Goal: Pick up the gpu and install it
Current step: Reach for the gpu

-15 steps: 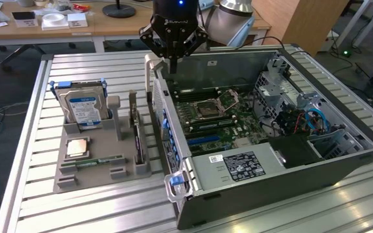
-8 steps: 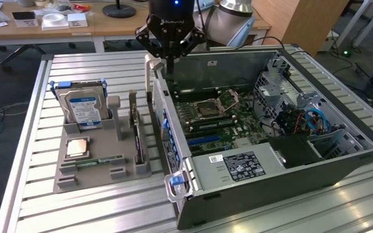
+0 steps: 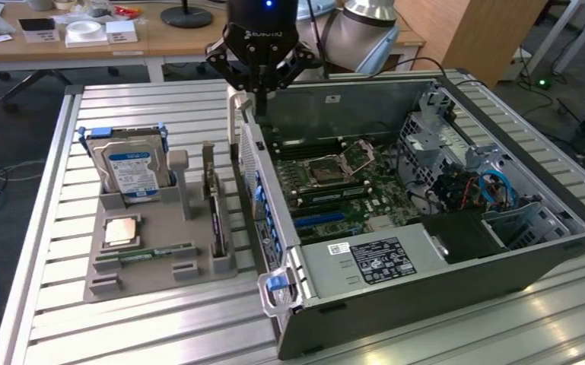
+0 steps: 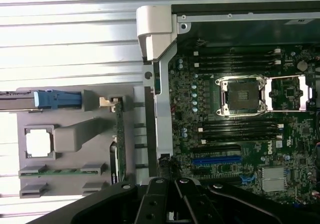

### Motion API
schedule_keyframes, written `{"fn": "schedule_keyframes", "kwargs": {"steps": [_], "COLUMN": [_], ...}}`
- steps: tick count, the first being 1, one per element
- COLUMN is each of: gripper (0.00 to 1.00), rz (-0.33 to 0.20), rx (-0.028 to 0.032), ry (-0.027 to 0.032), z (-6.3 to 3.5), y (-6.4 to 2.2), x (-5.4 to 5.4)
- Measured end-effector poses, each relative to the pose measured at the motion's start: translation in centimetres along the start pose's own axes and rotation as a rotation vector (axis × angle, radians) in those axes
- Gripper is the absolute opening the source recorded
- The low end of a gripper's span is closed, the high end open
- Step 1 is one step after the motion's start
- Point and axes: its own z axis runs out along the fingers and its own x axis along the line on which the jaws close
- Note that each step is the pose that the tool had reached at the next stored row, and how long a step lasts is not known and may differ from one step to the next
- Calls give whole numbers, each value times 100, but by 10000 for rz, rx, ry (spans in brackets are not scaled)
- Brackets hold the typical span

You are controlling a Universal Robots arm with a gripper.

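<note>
Currently we see the black claw with its fingers drawn fully together and nothing between them. It hangs over the far corner of the open black computer case, on the side that faces the parts holder, and touches nothing.

The gpu, a thin flat green circuit-board card, stands on its long edge in a slot of the flat grey plastic holder, along the holder's side nearest the case and just beside the case wall. It is well apart from the claw.

The holder lies on the ribbed silver metal worktop, toward the worktop's edge on the exterior view's left. It also carries a silver hard drive with a blue-and-white label standing upright at its far end, a square silver processor chip lying flat, and a slim narrow green memory stick.

Inside the case the green motherboard lies exposed.
</note>
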Motion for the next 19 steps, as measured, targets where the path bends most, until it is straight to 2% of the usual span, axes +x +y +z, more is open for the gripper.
{"fn": "schedule_keyframes", "kwargs": {"steps": [19], "gripper": [11], "rz": [1], "rx": [-1], "ry": [-1], "z": [-4], "y": [-14], "x": [259]}}
